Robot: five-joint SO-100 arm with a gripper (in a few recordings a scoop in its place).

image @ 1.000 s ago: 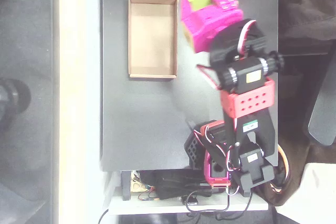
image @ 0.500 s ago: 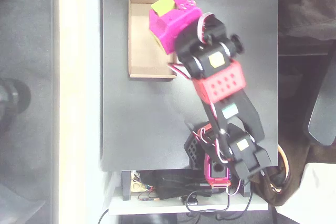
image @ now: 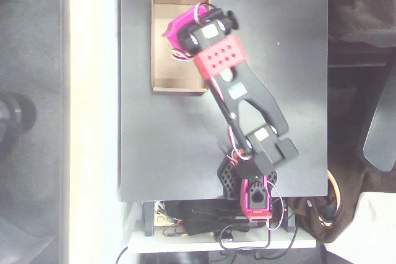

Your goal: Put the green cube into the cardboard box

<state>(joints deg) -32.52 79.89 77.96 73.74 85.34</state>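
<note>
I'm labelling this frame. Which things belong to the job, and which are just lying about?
Job: box; gripper, reaching over the box, its jaws hidden from above. The cube can't be made out.

Lying about: cables at the table's near edge; chair at the right.

Arm: swung hard across the overhead view, from the table's right half a second ago to stretching diagonally up-left now, red link (image: 220, 59) at the cardboard box's (image: 162, 41) right wall.
End effector: magenta end effector (image: 176, 32) was right of the box near the table's far edge, then over the box's right wall, and now it's over the box floor, upper right part.
Green cube: showed clearly on top of the end effector in both earlier shots; now hidden, can't spot it under the wrist.
Wrist: tipped over, magenta body mostly covered by black and red parts.
Box floor: less of it bare, right side covered by the arm.
</note>
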